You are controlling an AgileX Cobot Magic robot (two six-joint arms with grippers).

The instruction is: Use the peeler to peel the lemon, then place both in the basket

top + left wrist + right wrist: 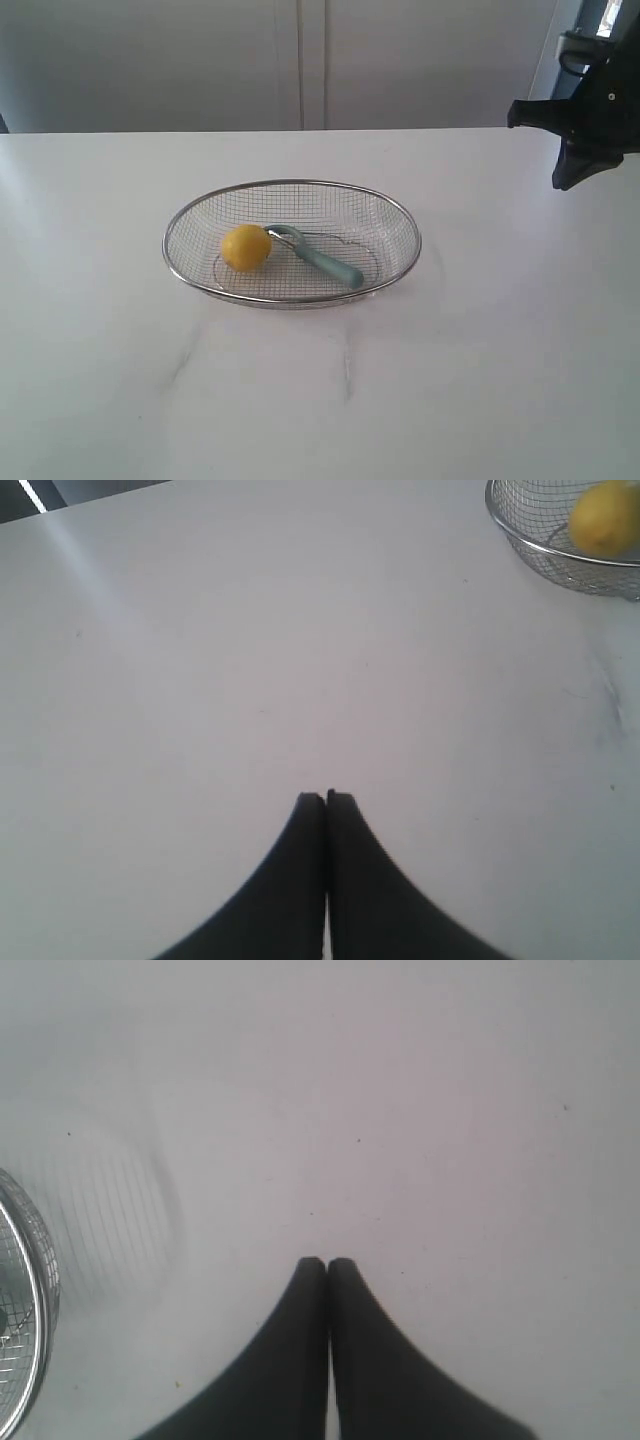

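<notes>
The yellow lemon (246, 248) lies inside the wire-mesh basket (398, 215) at the middle of the white table. Beside it in the basket lies the peeler (325, 261), teal handle pointing right, its metal head against the lemon. My right gripper (572, 178) hangs above the table's far right, well away from the basket. In the right wrist view the right gripper (327, 1261) is shut and empty, with the basket rim (40, 1290) at the edge. In the left wrist view the left gripper (326, 797) is shut and empty over bare table; the basket (520, 542) and lemon (604, 520) show in a corner.
The white tabletop (320, 400) spreads all round the basket. A pale wall with panel seams (300, 60) stands behind the far edge. The left arm does not show in the exterior view.
</notes>
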